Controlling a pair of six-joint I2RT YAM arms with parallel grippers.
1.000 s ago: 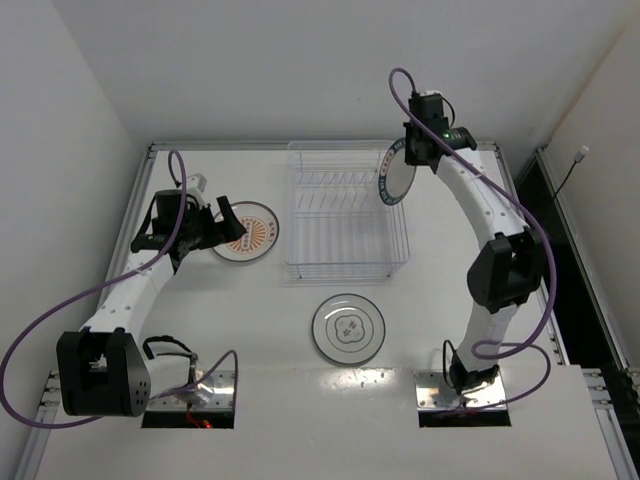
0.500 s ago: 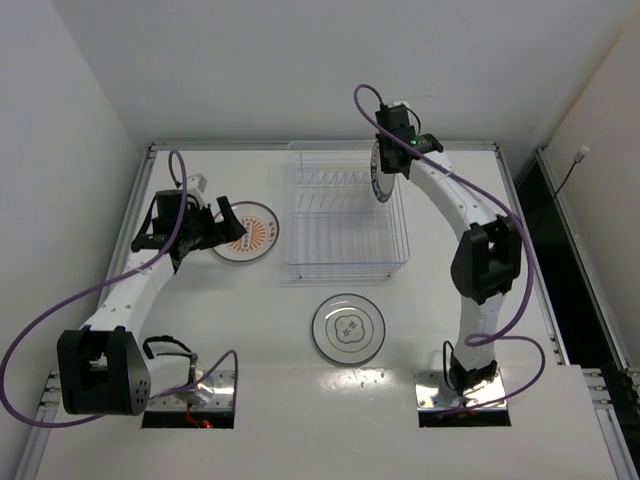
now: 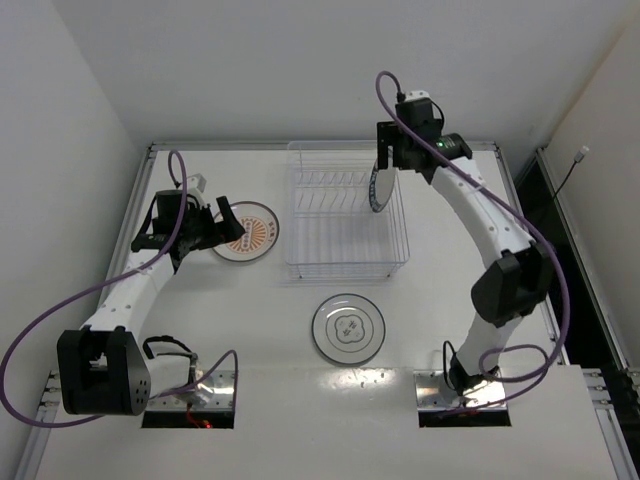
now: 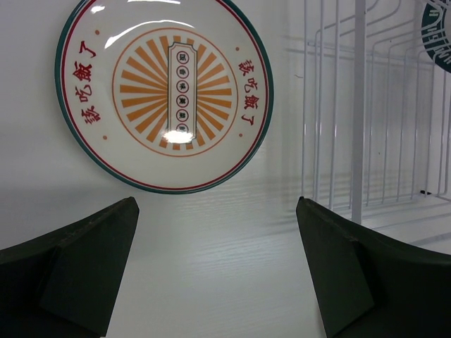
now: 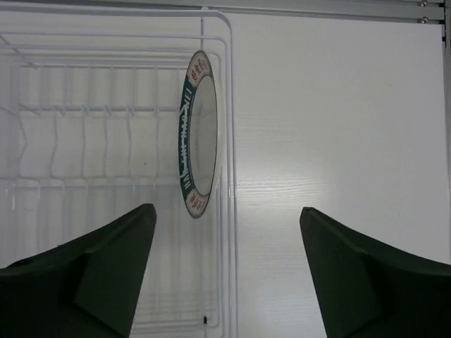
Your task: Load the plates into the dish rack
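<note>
The teal-rimmed plate (image 3: pixel 381 188) (image 5: pixel 199 134) stands on edge inside the clear dish rack (image 3: pixel 330 240) (image 5: pixel 106 141), close to its right wall. My right gripper (image 3: pixel 392 150) (image 5: pixel 227 210) hangs above it, open, and nothing is between its fingers. The orange sunburst plate (image 3: pixel 258 235) (image 4: pixel 165 91) lies flat on the table left of the rack. My left gripper (image 3: pixel 228 225) (image 4: pixel 217 204) is open just short of that plate's near rim and does not touch it. The grey-ringed plate (image 3: pixel 348 328) lies flat in front of the rack.
The rack's slot dividers (image 3: pixel 330 185) run along its back half. In the left wrist view, the rack's wall (image 4: pixel 359 141) stands close on the right. White walls enclose the table at the back and the left.
My right gripper swung over the rack with the teal-rimmed plate, then opened and let it go; the plate now stands in the rack. The left arm has not moved.
</note>
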